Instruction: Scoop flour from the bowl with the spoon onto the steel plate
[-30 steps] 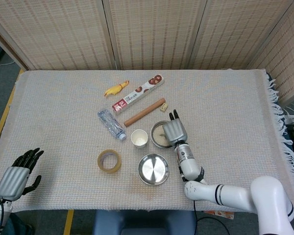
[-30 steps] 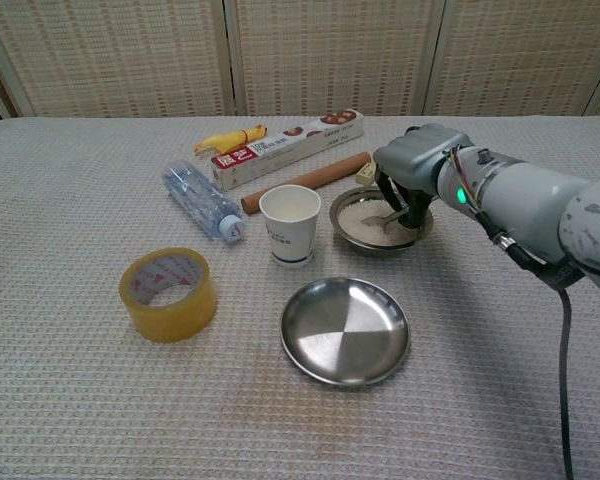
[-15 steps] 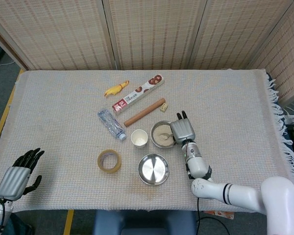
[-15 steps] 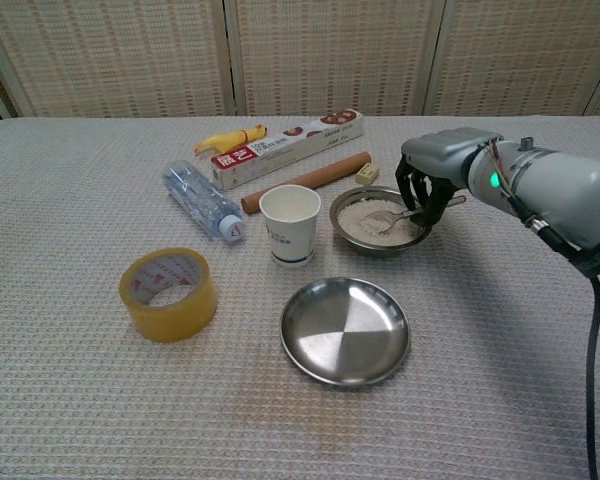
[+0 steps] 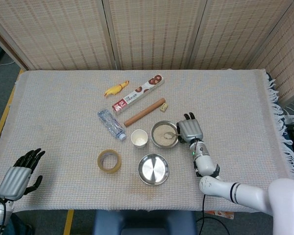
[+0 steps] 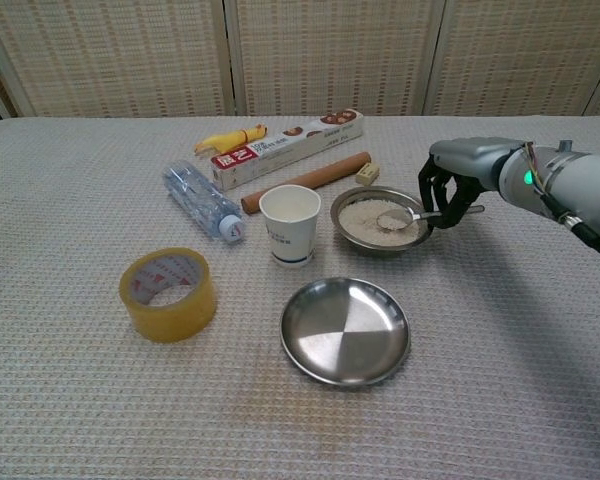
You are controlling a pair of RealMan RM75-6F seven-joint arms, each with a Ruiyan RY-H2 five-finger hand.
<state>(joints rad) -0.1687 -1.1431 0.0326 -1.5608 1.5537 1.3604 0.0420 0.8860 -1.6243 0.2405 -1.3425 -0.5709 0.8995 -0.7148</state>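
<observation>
Right hand [image 6: 452, 192] drawn rightward, gripping spoon [image 6: 405, 215] (flour-loaded) over bowl [image 6: 380, 237] left of it.

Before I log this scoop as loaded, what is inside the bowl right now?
The bowl holds pale flour, with the spoon head carrying some, its handle gripped by the right robot hand. The bowl's bottom is hidden under the flour.

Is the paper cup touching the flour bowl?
Apart. The chest view shows a strip of tablecloth between the cup and the bowl.
</observation>
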